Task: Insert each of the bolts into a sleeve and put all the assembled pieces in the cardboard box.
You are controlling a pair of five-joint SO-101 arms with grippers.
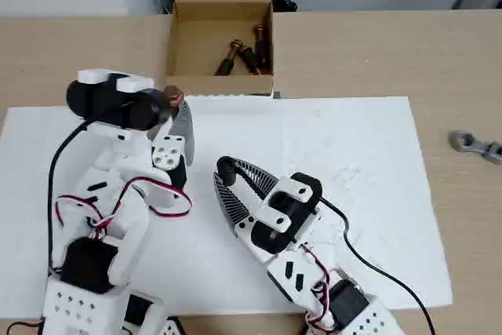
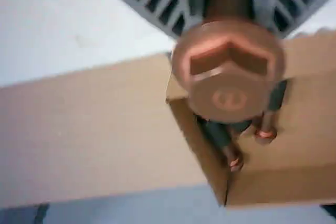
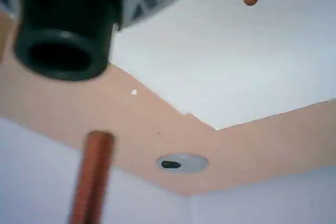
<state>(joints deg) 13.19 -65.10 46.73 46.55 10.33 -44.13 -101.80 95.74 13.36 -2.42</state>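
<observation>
Although three assembled pieces [image 1: 245,54] already lie in the cardboard box [image 1: 220,85] at the top of the high view, one pair looks not yet joined. The left tool [image 1: 177,109], raised just below the box's front wall at upper left, is clamped on a bolt [image 2: 228,69]. The right tool [image 1: 227,172], at lower centre and angled toward upper left, grips a black sleeve [image 3: 63,40], apart from the bolt.

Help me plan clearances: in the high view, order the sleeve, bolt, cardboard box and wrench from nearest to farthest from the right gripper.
1. Sleeve: held in the right gripper itself.
2. Bolt, up-left, and cardboard box, beyond: too close to call.
3. Wrench: far off to the right.
</observation>
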